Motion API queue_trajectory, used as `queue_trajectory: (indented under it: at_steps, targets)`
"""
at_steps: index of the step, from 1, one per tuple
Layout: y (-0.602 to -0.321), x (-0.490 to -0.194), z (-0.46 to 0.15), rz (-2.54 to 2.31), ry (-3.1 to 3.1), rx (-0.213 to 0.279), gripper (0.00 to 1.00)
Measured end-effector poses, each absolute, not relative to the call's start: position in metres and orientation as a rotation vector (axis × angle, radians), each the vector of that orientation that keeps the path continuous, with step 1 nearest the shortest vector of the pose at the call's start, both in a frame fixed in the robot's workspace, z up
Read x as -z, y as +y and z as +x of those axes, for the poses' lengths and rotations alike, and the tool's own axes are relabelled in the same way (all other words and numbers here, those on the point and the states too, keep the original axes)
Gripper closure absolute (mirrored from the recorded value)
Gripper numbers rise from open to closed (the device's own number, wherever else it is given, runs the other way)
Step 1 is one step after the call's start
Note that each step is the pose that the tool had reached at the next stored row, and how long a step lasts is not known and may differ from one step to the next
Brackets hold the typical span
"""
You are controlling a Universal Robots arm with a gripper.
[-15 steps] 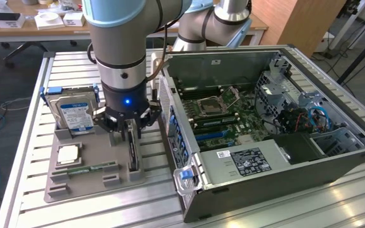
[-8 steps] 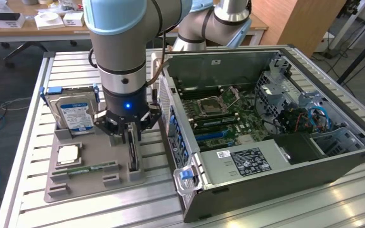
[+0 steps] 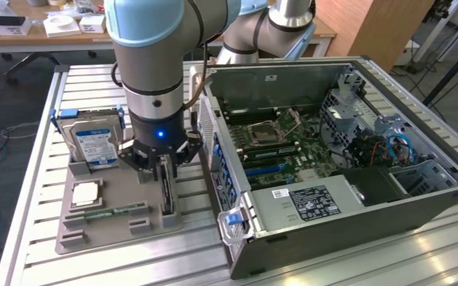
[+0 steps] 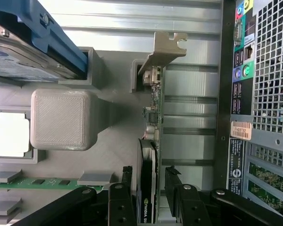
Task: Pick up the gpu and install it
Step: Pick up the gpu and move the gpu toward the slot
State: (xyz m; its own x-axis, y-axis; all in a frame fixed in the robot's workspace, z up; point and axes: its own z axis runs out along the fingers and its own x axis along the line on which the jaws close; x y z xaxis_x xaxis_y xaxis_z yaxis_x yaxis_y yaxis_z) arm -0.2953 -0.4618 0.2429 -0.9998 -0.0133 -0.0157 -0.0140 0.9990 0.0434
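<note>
In the exterior view we see the gripper low over the grey holder tray, which lies on the table just beside the open computer case. The gpu stands on edge in a slot of that tray, on the side nearest the case. The jaws hang around its upper edge. A hard drive stands elsewhere on the tray, apart from the card.

In the wrist view we look along the gpu. It is a thin green board with a black shroud on one face and a silver end bracket at the end away from the gripper. The jaws are part open, one black finger facing each flat side, with what looks like a sliver of gap on both sides. Nothing is gripped yet.

We judge the step in hand to be the grasp. To do it well, we would keep the card centred between the fingers and square to its faces. Closing would then press shroud and board evenly and not tilt the card in its slot.
</note>
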Motion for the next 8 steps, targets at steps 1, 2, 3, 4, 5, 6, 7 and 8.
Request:
queue_trajectory:
  at_steps: [1,2,3,4,5,6,7,8]
  targets:
    - [-0.4618,-0.2428,-0.2954,-0.022,3.126,-0.068,0.59]
    - [-0.4618,-0.2428,-0.2954,-0.021,3.126,-0.068,0.59]
    - [-0.4618,-0.2427,-0.2954,-0.018,3.126,-0.068,0.59]
    - [-0.4617,-0.2419,-0.2954,-0.016,3.125,-0.068,0.59]
    - [-0.4617,-0.2412,-0.2954,-0.012,3.125,-0.068,0.59]
    - [-0.4617,-0.2406,-0.2954,-0.007,3.125,-0.068,0.59]
    - [-0.4618,-0.2404,-0.2955,-0.003,3.125,-0.067,0.59]
    - [-0.4618,-0.2404,-0.2955,-0.002,3.126,-0.067,0.59]
